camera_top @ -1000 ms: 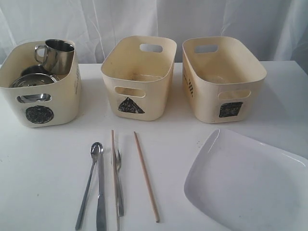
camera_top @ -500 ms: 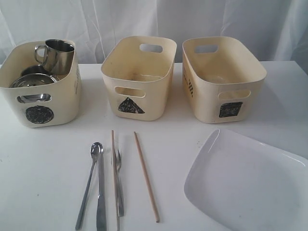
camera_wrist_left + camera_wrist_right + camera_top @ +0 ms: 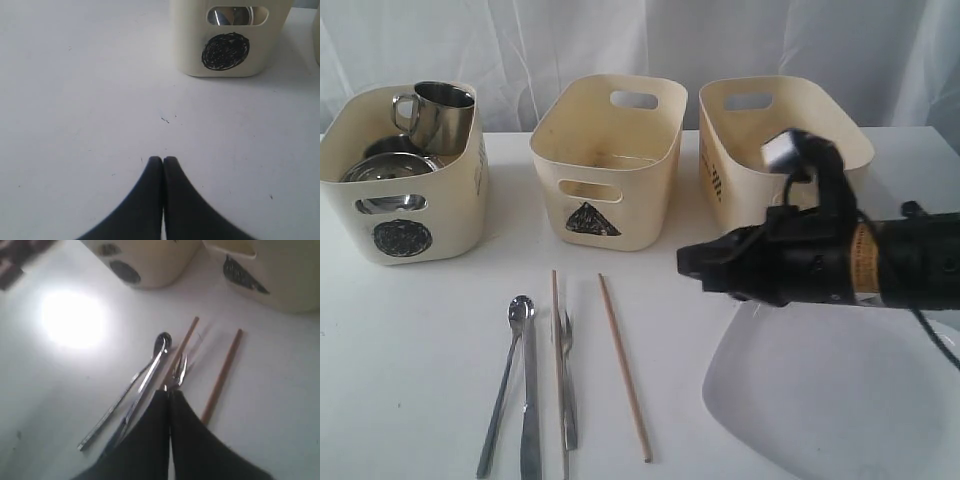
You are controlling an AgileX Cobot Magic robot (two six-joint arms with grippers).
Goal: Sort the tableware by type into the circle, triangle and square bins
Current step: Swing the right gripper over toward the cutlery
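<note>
right gripper (image 3: 169, 392): fingers pressed fully together, nothing held; it hangs above the table near the cutlery row. left gripper (image 3: 163, 160): fingers also pressed together and empty, facing the circle bin (image 3: 192, 45). spoon (image 3: 503, 385), knife (image 3: 530, 400), fork (image 3: 567, 385) and chopsticks (image 3: 623, 365) lie side by side before the triangle bin (image 3: 620, 195). plate (image 3: 820, 400) lies before the square bin (image 3: 735, 170). mug (image 3: 442, 115) stands in the circle bin.

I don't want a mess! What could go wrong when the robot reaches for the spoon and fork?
The spoon, knife, fork and one chopstick lie bunched together, so the right pincer might grab two or knock neighbours. It is shut now, so it could just shove them. Its arm hangs above the plate and might bump it.
</note>
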